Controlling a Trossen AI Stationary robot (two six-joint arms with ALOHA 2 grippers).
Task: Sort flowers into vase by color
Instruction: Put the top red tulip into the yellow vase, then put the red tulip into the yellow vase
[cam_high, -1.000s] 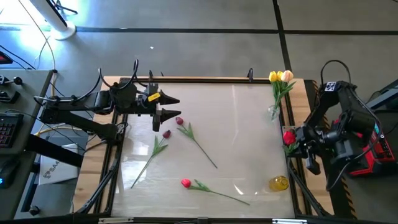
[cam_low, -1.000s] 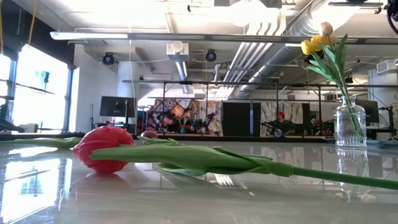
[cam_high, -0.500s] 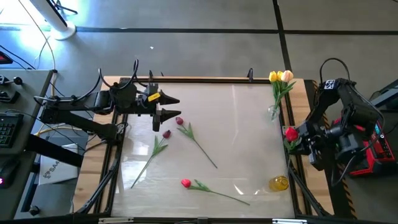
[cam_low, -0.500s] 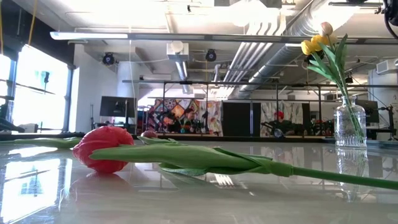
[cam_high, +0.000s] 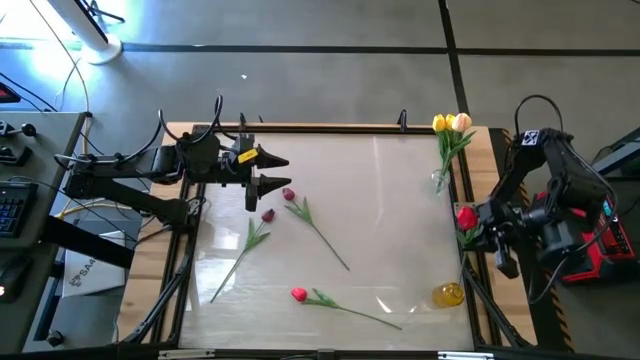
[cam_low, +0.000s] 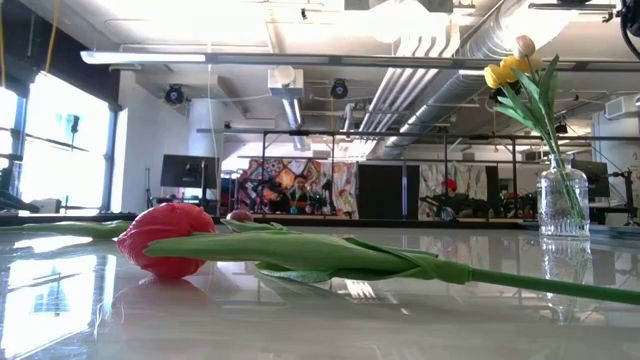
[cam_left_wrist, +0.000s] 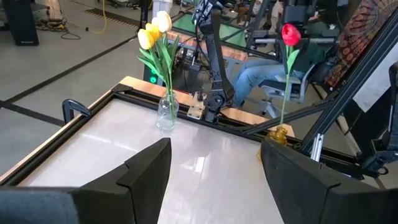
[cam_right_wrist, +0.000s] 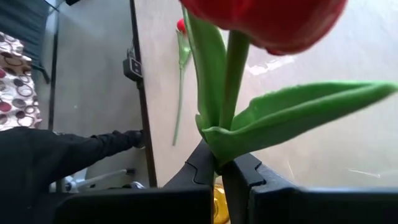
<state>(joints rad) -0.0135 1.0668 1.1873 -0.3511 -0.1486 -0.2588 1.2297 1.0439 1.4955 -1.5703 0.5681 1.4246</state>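
Gripping a red tulip (cam_high: 466, 217) by its stem, the right gripper (cam_high: 478, 228) is hanging over the table's (cam_high: 380, 200) right edge, fingers clamped, above the yellow vase (cam_high: 449, 294). Left gripper (cam_high: 272, 172) is hovering near the left edge, fingers wide. Three tulips (cam_high: 300, 294) are lying on the table; three are standing in the clear vase (cam_high: 441, 181).

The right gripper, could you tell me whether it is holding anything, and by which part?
The right gripper is shut on a red tulip, pinching its green stem just below the leaves.
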